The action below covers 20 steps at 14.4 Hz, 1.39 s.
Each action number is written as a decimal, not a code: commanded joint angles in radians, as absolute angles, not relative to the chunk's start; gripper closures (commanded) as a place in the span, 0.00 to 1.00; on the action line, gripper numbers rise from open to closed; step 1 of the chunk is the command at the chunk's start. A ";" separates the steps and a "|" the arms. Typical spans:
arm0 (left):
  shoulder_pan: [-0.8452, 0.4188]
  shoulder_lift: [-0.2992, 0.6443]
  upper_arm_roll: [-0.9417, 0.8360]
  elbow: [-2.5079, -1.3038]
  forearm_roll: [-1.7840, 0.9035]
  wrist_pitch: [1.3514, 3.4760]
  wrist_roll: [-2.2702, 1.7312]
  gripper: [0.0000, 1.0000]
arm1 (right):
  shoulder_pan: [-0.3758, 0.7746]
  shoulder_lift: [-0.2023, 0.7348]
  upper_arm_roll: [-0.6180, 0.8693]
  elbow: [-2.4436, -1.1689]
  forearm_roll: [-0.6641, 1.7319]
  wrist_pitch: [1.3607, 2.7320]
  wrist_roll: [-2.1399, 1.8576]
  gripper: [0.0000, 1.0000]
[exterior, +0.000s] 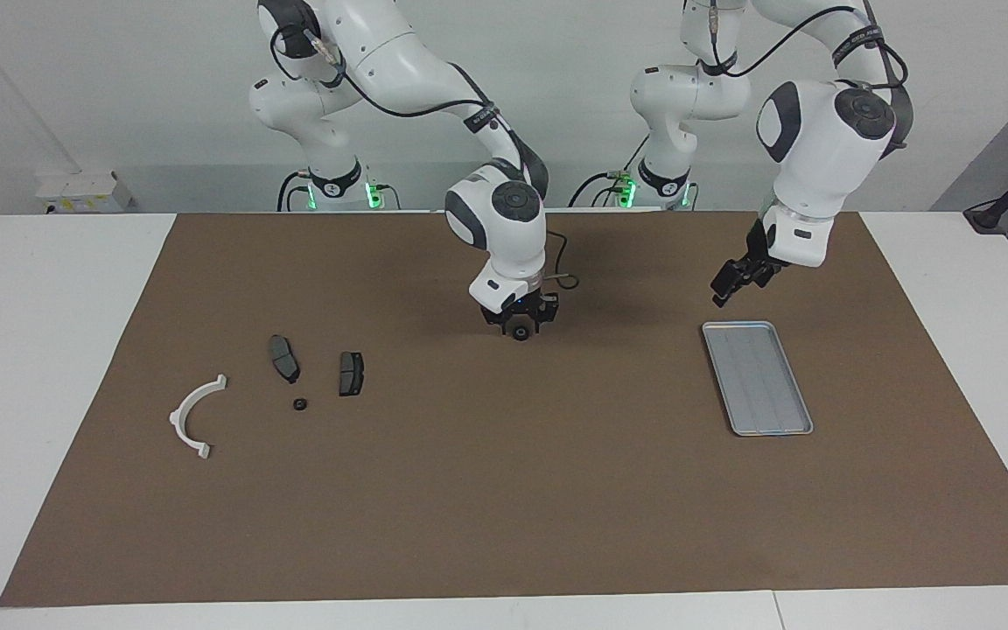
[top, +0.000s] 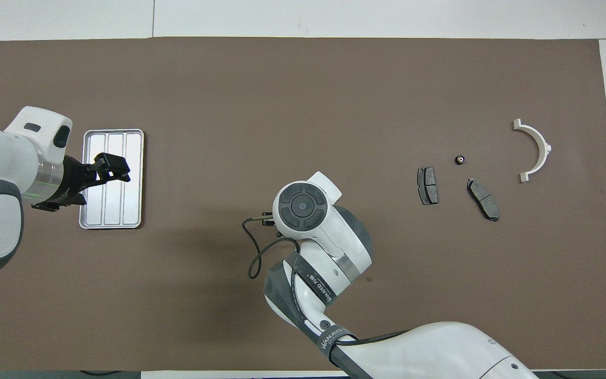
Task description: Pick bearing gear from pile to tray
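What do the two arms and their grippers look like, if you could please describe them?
Both arms are glossy white with rounded segments and dark grey joint caps. Black cables run along them, strapped on by black bands with white lettering. Green lights glow at both bases. The left gripper and right gripper are black two-finger units, each below a silver wrist ring.

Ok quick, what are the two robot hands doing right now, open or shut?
Left gripper: open, holding nothing.
Right gripper: cannot tell; a small black round piece is at its lower end.
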State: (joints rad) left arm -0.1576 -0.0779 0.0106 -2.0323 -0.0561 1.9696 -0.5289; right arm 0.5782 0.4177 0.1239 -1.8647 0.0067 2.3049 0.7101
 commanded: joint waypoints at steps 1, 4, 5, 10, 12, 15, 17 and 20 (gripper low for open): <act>-0.193 -0.117 0.018 -2.079 -0.048 2.005 -0.595 0.00 | 0.548 0.407 0.129 -1.852 -0.006 2.293 0.687 0.13; -0.270 -0.111 0.018 -2.094 -0.048 2.041 -0.707 0.00 | 0.480 0.368 0.129 -1.795 -0.006 2.202 0.634 0.13; -0.296 -0.103 0.018 -2.101 -0.048 2.063 -0.754 0.00 | 0.436 0.351 0.129 -1.777 -0.006 2.172 0.593 0.13; -0.487 -0.031 0.020 -2.111 -0.048 2.161 -0.963 0.00 | 0.254 0.241 0.129 -1.741 -0.002 2.091 0.386 0.13; -0.564 0.030 0.020 -2.085 -0.048 2.187 -0.979 0.00 | 0.157 0.219 0.129 -1.735 0.006 2.062 0.240 0.13; -0.664 0.196 0.021 -1.935 -0.046 2.177 -1.090 0.00 | 0.020 0.198 0.129 -1.743 0.008 1.997 0.018 0.13; -0.701 0.320 0.021 -1.844 -0.045 2.175 -1.111 0.00 | -0.046 0.193 0.129 -1.752 0.008 1.985 -0.084 0.13; -0.736 0.337 0.020 -1.865 -0.011 2.206 -1.117 0.00 | -0.069 0.192 0.127 -1.782 0.008 2.005 -0.100 0.13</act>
